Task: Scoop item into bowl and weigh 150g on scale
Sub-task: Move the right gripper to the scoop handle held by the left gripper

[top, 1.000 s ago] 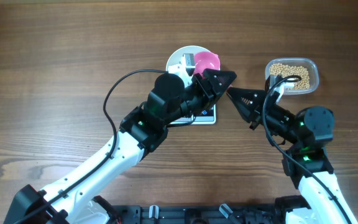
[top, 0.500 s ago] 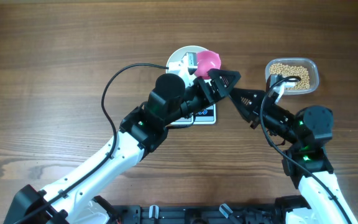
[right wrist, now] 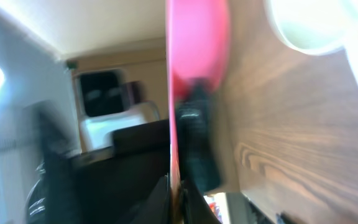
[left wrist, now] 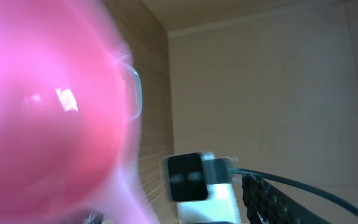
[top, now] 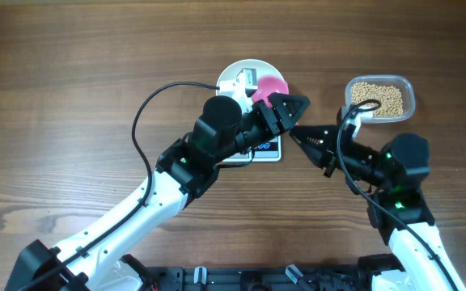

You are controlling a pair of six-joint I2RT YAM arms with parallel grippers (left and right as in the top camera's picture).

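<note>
The white bowl stands on the scale, which my left arm mostly covers. A pink scoop hangs over the bowl's right rim and fills the left wrist view. My left gripper is open around the scoop just behind its cup. My right gripper points left at it, shut on the scoop's thin handle, which shows edge-on between the jaws. The beans lie in a clear tub at the right. In the right wrist view the bowl is at the top right.
The clear tub sits behind my right arm. A black cable loops off my left arm over the table. Both arms crowd the space between the scale and the tub.
The left gripper opened wider around the scoop. The scoop's cup now lies flatter over the bowl's rim. The right gripper shifted a little left and toward the front.
</note>
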